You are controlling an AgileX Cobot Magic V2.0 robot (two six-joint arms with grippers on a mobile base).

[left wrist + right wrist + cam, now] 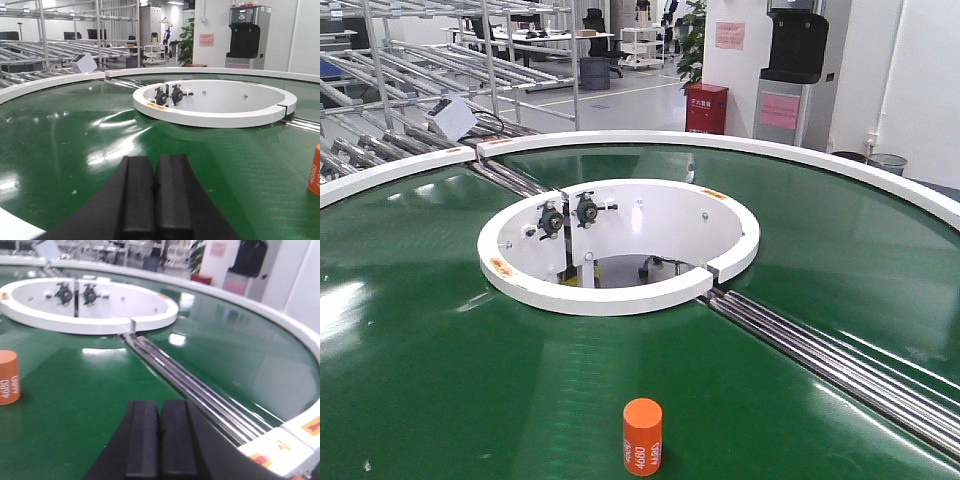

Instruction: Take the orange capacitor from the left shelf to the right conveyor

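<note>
Two grippers show only as black finger pads at the bottom edge of their wrist views: the left gripper (pixel 155 197) has its pads pressed together with nothing between them, and the right gripper (pixel 161 440) is likewise closed and empty, its lower parts cut off by the frame. Both hang low over the glossy green belt of the right conveyor (pixel 420 380). The orange capacitor (pixel 642 437) stands upright on that belt, apart from both grippers; in the front view it sits near the bottom edge, with white "4680" lettering on its side. The left wrist view catches only a sliver of it at the right border (pixel 314 170), and the right wrist view shows it half cropped at the left border (pixel 8 377). Past it lies the white inner ring (pixel 620 295), holding two small black fittings whose detail is hard to read. A metal seam strip (pixel 840 360) runs from the ring's gap out to the right, cut off at the frame edge. The white outer rim (pixel 720 140) curves behind. Beyond the rim at far left stands the left shelf (pixel 440 70), with steel roller rails visible; any bins there cannot be made out.
</note>
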